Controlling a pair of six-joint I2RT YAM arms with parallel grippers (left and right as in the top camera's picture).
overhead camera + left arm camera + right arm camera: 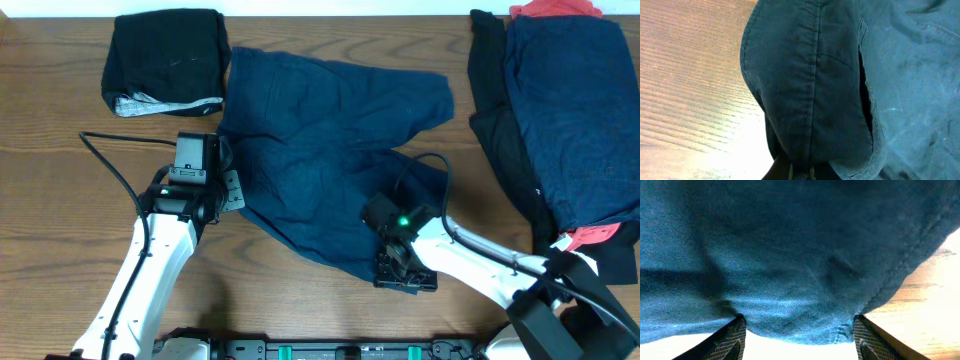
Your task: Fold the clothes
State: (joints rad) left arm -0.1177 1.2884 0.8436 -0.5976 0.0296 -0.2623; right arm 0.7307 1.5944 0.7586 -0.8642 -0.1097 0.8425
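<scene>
A wooden table (60, 200) is seen from above, and most of its middle is covered by the navy garment (320, 130), which is spread open and rumpled, one sleeve-like flap reaching toward the right. At the right edge a pile of clothes (570, 110) is heaped: navy on top, black beneath, with red showing at the far and near ends. At the far left corner a folded black garment (165, 55) is laid just beside the navy one. The left claw (228, 190) is set at the navy garment's left edge and is pressed together on a bunched fold of its seamed cloth, which is drawn down into the fingers in the wrist view. The right claw (405, 275) is placed at the garment's near hem, its fingers (735, 337) spread wide with the hem lying loose between them and not pinched.
</scene>
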